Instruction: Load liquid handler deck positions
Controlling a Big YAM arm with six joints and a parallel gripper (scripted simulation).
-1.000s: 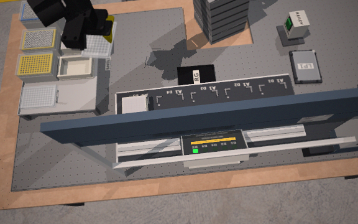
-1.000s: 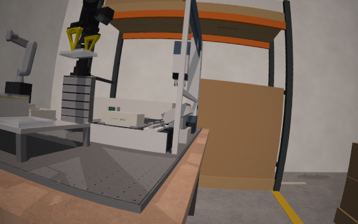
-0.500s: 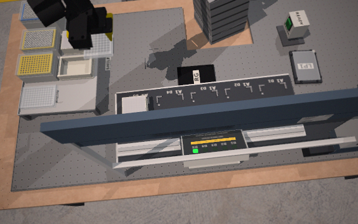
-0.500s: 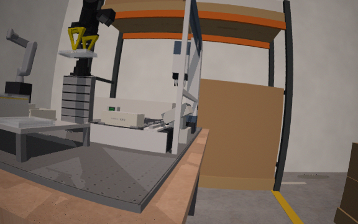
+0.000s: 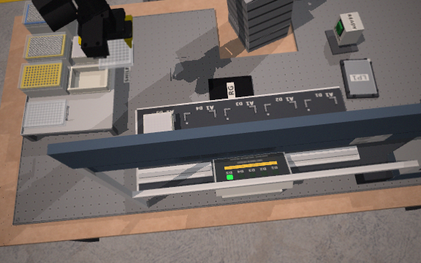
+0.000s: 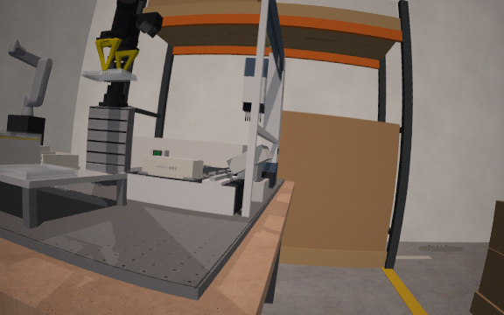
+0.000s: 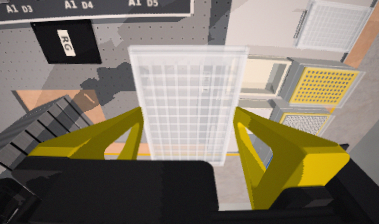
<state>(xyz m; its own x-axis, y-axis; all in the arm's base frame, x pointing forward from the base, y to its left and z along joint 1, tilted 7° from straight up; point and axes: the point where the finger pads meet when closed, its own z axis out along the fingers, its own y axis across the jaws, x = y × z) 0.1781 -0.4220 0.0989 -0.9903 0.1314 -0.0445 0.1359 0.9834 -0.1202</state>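
My gripper (image 5: 119, 44) (image 6: 114, 69) (image 7: 188, 112) is shut on a clear gridded sample plate (image 5: 120, 56) (image 6: 108, 76) (image 7: 187, 85), with a yellow finger on each long side. It holds the plate level, high above the right edge of the SHELF (image 5: 86, 117). I cannot tell whether a lid is on it. A white sealed deep-well block (image 5: 158, 122) (image 6: 171, 166) lies on D5 at the deck's left end. D2 (image 5: 280, 106) is bare, and a clear lid lies on the lid park LP1 (image 5: 358, 77).
The SHELF holds an open beige reservoir (image 5: 88, 78) (image 7: 262, 75), yellow tip racks (image 5: 42, 74) (image 5: 45, 45) and a clear lidded plate (image 5: 44, 112). A tall grey stack (image 5: 265, 22) (image 6: 109, 137) stands behind. The regrip nest RG (image 5: 230, 88) (image 7: 65, 42), the READY key (image 5: 349, 27) and the blue gantry bar (image 5: 232, 135) show too.
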